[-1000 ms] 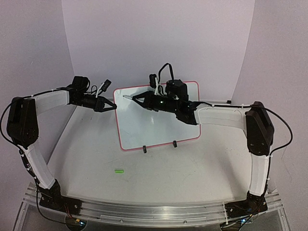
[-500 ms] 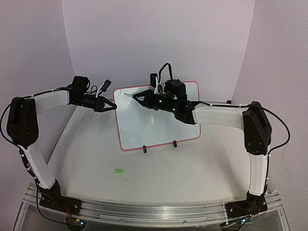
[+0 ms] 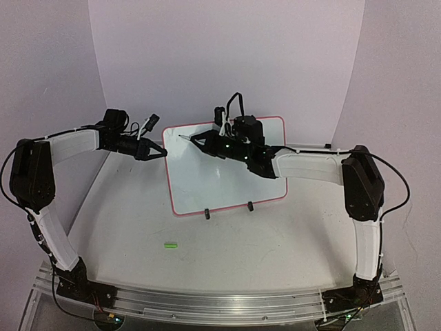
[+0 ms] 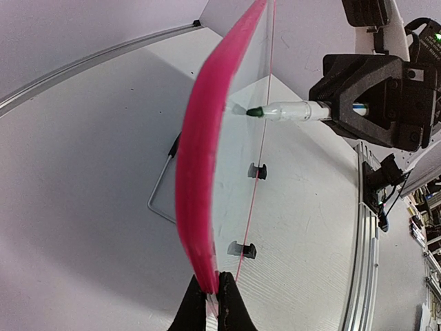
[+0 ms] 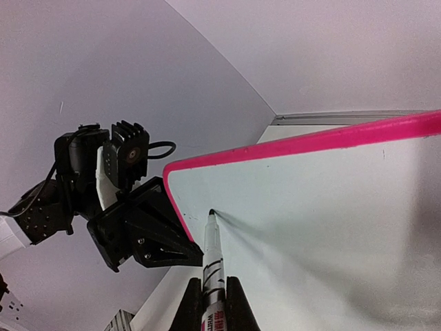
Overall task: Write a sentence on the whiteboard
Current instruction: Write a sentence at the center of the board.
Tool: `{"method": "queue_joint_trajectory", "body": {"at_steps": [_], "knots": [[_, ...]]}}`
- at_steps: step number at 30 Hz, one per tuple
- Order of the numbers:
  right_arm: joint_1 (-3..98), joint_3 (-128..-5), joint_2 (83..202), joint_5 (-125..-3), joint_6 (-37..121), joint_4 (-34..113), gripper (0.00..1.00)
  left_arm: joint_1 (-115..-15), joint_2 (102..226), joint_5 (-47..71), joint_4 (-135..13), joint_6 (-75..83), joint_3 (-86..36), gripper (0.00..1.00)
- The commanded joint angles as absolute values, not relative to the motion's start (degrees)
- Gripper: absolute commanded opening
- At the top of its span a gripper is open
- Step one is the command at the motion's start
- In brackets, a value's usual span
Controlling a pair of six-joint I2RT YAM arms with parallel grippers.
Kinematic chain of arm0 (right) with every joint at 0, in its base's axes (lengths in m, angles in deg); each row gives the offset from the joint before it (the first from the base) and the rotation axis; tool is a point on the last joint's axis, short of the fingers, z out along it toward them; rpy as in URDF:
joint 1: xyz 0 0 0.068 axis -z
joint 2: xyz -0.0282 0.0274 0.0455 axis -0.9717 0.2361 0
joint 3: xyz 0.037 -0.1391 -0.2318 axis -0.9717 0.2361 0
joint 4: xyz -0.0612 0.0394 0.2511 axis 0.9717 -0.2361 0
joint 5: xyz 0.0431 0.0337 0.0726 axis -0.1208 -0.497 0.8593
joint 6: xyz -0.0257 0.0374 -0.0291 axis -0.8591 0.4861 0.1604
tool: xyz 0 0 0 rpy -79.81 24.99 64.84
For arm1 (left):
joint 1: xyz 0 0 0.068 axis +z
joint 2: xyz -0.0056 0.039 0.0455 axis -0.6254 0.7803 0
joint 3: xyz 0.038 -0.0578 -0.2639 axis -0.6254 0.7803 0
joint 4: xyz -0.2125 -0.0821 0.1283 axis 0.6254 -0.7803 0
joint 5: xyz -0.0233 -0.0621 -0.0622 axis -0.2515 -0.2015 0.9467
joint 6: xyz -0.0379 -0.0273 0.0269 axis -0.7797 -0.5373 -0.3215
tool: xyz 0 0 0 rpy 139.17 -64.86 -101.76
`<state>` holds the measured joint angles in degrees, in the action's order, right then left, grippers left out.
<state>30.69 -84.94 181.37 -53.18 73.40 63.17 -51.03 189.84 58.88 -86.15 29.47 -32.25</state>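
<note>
Left gripper (image 3: 160,152): pinched tight on the board's left edge.
Small green cylinder (image 3: 170,244): lies near, left of centre.
Glossy white rectangular whiteboard (image 3: 220,189), pink-red frame: upright mid-table on 2 black clip feet (image 3: 207,214).
Right gripper (image 3: 200,139): clamped on a white marker (image 3: 186,137), tip touching the board's far-left area.

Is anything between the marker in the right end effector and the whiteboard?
Nothing visible. The marker tip is at or just off the whiteboard near its upper left corner; the left end effector pinches the frame edge, off to the side.
</note>
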Motion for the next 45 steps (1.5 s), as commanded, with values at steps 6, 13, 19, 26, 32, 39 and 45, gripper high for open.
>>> {"method": "queue_joint_trajectory", "body": {"at_steps": [6, 13, 19, 26, 32, 39, 45], "knots": [[31.0, -87.8, 183.3, -55.0, 73.6, 65.4, 0.00, -52.2, 189.1, 54.3, -88.2, 33.2, -31.2, 0.00], [31.0, -89.2, 185.2, -52.5, 73.7, 64.4, 0.00, -52.3, 189.0, 54.2, -88.4, 33.2, -31.3, 0.00], [30.9, -89.7, 186.1, -51.2, 73.7, 63.5, 0.00, -52.4, 189.0, 54.1, -88.5, 33.3, -31.4, 0.00], [30.9, -87.6, 185.4, -51.2, 73.7, 63.3, 0.00, -52.5, 189.0, 54.0, -88.5, 33.2, -31.5, 0.00], [30.9, -85.4, 183.6, -53.4, 73.4, 63.4, 0.00, -52.6, 189.0, 53.8, -88.6, 33.3, -31.5, 0.00], [31.0, -84.6, 182.7, -54.1, 73.3, 63.6, 0.00, -52.7, 188.9, 53.7, -88.7, 33.3, -31.6, 0.00], [30.9, -81.7, 180.6, -57.4, 73.5, 65.6, 0.00, -52.8, 188.8, 53.4, -88.7, 33.4, -31.5, 0.00]]}}
